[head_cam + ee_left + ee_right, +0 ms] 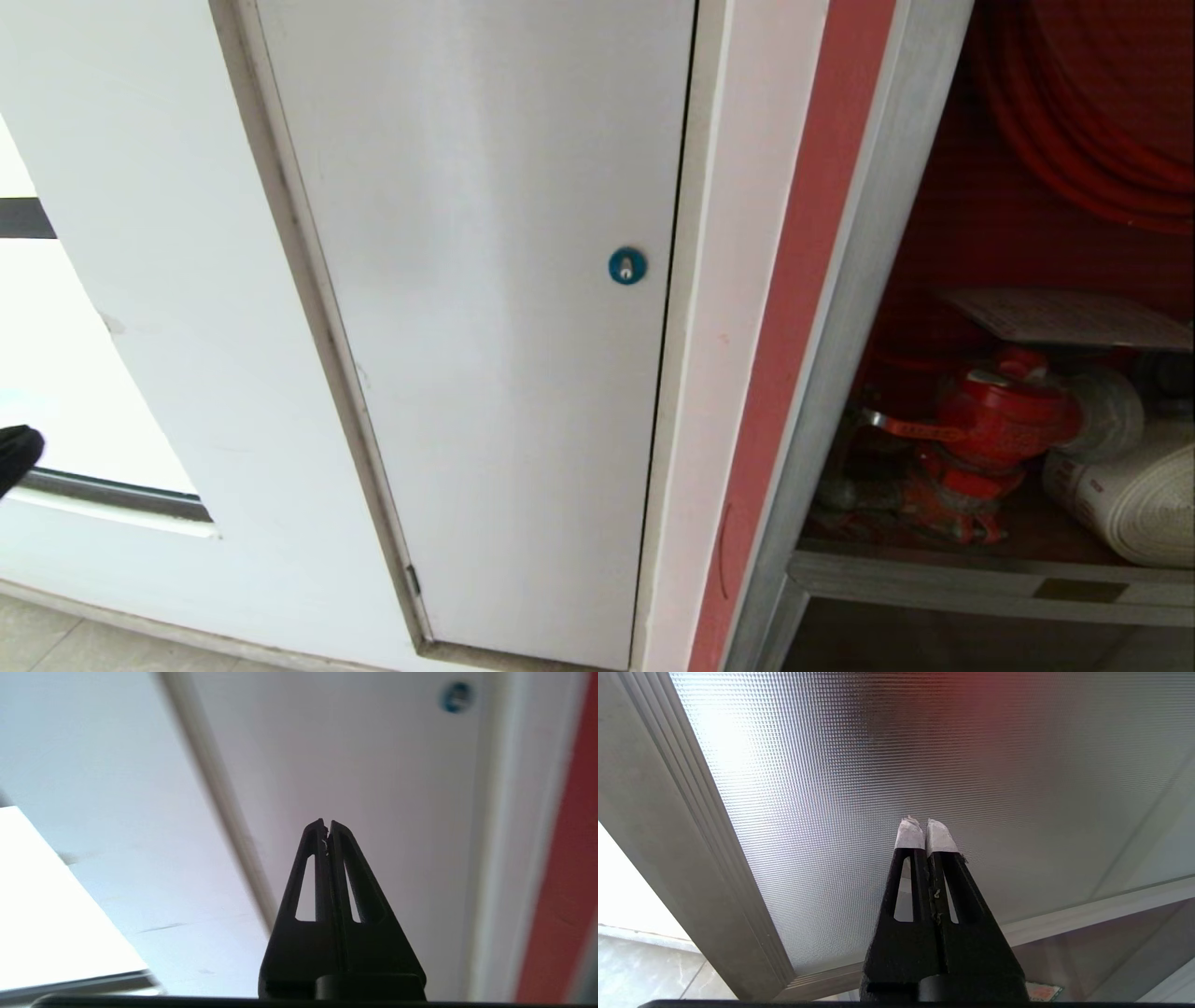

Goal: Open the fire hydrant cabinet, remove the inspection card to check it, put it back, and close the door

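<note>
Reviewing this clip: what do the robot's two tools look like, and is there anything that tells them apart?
Both are matte black plastic, each with two tapered fingers pierced by a long slot. The left tool is bare black to its tips. The right tool has whitish, frayed tape wrapped round both fingertips. No cables or printed markings show.

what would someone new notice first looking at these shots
Most likely the red interior of the fire hydrant cabinet at the right of the head view, open, with a red valve, a white rolled hose and the inspection card lying flat above them. Next, the plain grey-white panel filling the middle, with its round blue lock. Both wrist views show a shut end effector: left facing that panel, right close to textured glass.
</note>
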Robot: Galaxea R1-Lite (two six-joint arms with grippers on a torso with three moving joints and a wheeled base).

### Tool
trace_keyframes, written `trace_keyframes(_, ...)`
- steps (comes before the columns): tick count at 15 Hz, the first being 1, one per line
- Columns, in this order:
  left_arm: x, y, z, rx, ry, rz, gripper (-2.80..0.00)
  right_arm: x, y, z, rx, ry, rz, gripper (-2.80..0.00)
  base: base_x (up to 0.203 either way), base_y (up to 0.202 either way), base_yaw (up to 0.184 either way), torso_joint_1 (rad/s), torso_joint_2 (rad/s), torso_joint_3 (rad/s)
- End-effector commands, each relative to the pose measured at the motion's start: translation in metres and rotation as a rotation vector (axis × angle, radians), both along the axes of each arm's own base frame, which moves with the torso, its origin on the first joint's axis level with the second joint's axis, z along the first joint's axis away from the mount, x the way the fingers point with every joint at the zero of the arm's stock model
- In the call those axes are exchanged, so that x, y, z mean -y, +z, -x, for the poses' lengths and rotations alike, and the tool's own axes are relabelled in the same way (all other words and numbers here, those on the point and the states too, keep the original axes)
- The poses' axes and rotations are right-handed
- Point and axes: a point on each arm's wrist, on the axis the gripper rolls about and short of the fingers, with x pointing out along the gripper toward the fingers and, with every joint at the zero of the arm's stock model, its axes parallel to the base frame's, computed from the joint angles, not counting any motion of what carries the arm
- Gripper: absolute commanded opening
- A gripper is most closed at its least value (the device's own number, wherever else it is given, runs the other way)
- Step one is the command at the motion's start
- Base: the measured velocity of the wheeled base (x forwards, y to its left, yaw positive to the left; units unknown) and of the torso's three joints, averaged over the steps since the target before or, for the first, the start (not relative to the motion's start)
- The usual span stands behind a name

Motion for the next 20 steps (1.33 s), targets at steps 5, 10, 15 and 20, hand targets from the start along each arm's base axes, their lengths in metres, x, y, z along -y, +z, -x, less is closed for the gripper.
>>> trace_keyframes(5,-0.005,-0.01,0.069,0.265,0.204,0.005,-2.8,0.0,0.0,0.0,0.002,0.0,0.0,-2.8,0.0,0.0,0.0,0.0,0.0,0.0)
trace_keyframes(10,-0.005,-0.065,0.081,0.259,0.188,-0.012,-2.8,0.0,0.0,0.0,0.002,0.001,0.0,-2.8,0.0,0.0,0.0,0.0,0.0,0.0)
trace_keyframes(15,-0.006,-0.13,0.07,0.061,0.169,-0.016,-2.8,0.0,0.0,0.0,0.002,0.0,0.0,-2.8,0.0,0.0,0.0,0.0,0.0,0.0)
trace_keyframes(20,-0.006,-0.143,0.066,-0.014,0.142,0.096,-2.8,0.0,0.0,0.0,0.002,0.001,0.0,-2.8,0.0,0.0,0.0,0.0,0.0,0.0)
